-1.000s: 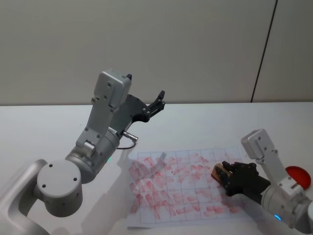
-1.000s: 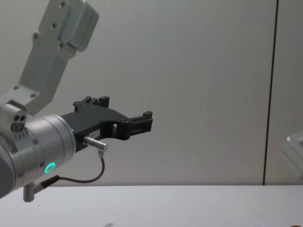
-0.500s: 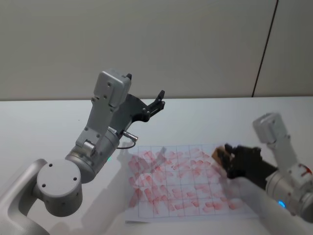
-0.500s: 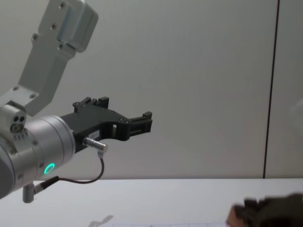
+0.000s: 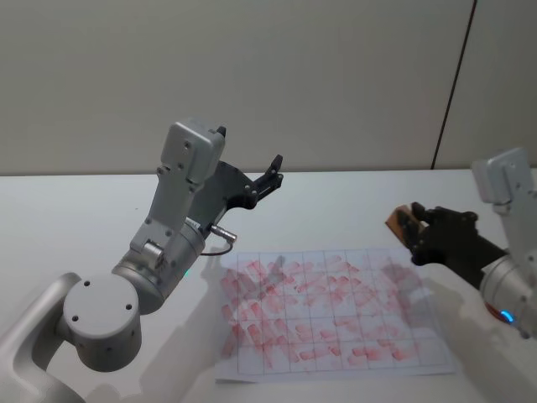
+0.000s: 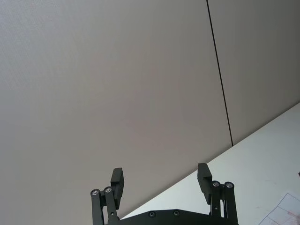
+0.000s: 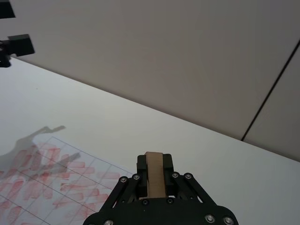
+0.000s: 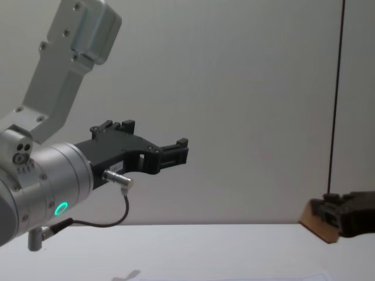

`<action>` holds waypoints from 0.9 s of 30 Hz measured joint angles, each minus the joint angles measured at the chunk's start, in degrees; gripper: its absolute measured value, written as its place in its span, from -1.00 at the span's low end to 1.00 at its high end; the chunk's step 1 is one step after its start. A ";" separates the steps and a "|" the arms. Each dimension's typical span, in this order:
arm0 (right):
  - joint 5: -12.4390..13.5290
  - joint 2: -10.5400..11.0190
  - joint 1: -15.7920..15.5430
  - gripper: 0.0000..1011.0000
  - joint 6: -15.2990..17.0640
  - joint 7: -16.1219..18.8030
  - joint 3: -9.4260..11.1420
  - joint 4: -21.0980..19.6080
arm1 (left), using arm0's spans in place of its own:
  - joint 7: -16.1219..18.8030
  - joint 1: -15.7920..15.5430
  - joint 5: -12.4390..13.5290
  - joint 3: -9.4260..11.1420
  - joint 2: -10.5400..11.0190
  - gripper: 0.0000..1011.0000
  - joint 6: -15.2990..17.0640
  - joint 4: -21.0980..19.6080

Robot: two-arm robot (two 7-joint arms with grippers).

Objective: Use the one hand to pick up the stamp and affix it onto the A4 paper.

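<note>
White table (image 5: 75,210) runs to a grey wall. L arm is parked, raised over table's left side, left gripper (image 5: 270,174) up in the air w/ fingers (image 6: 117,180) spread wide, nothing between them. A4 paper (image 5: 331,311) lies flat on table in front of robot, gridded & covered w/ red stamp marks. Right gripper (image 5: 413,227) hangs in air above paper's far right corner, not touching it, pinching the wooden stamp (image 7: 154,174) tight between its fingertips.
</note>
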 joint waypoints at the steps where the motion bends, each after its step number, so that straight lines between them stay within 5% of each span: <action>1: 0.14 0.21 -0.06 -0.62 0.57 -0.50 0.26 -0.16 | 0.00 0.00 0.00 0.00 0.00 0.98 0.00 0.00; 27: 2.25 5.24 -6.00 -0.62 8.89 -6.74 4.25 -2.47 | 0.00 0.00 0.00 0.00 0.00 0.98 0.00 0.00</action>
